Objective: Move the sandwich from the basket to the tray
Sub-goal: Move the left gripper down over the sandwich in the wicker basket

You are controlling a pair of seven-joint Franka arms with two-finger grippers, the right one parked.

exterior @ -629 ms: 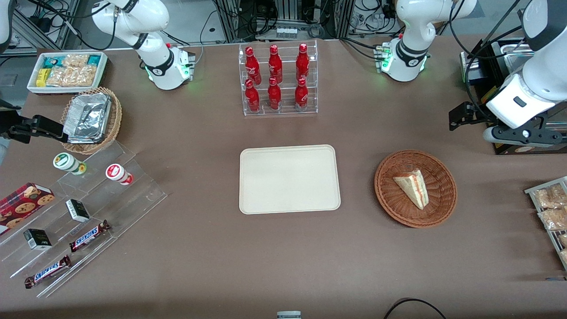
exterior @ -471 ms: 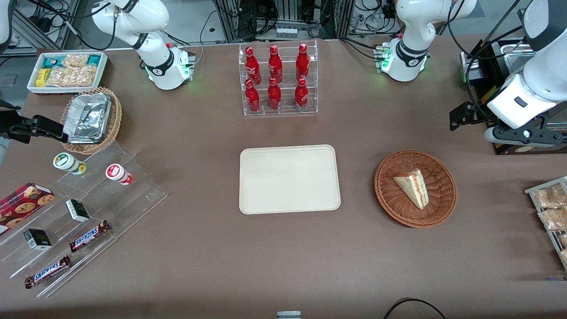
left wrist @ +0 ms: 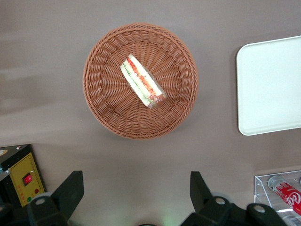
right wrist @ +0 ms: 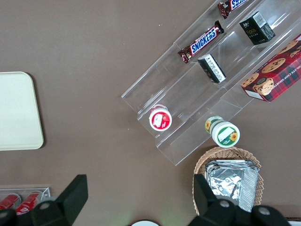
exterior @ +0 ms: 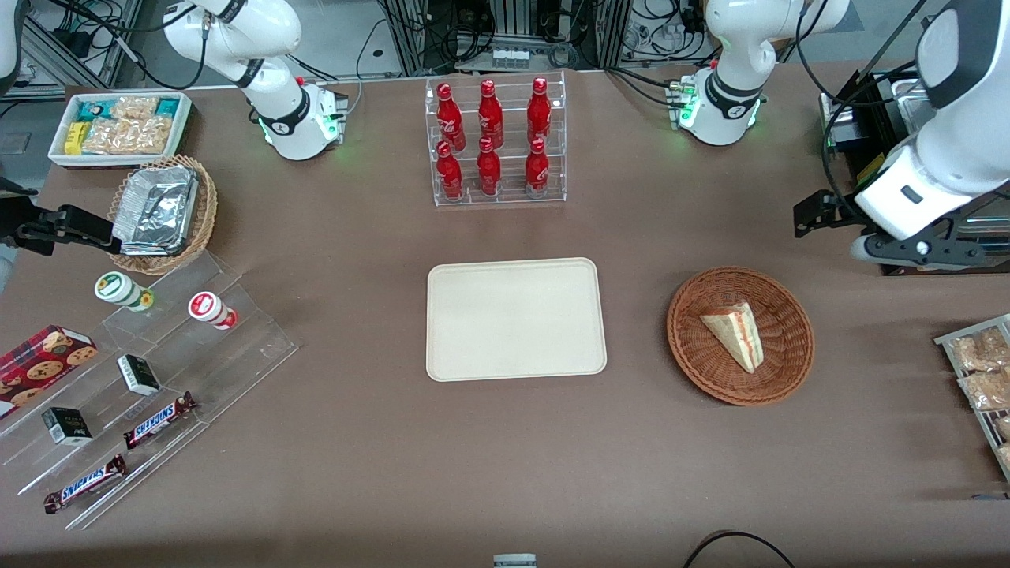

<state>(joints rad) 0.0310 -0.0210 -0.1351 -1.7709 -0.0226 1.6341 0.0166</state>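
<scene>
My arm (exterior: pixel 939 150) is glossy white, rounded shells with a black band at one joint and a small dark oval on the wrist shell. Black cables loop along it. My base (exterior: pixel 722 106) is a white dome with a black ring and green lights. My gripper (left wrist: pixel 136 197) hangs high, nearer to the front camera than the basket, with two black, wedge-shaped fingers (left wrist: pixel 70 190) set wide apart
</scene>
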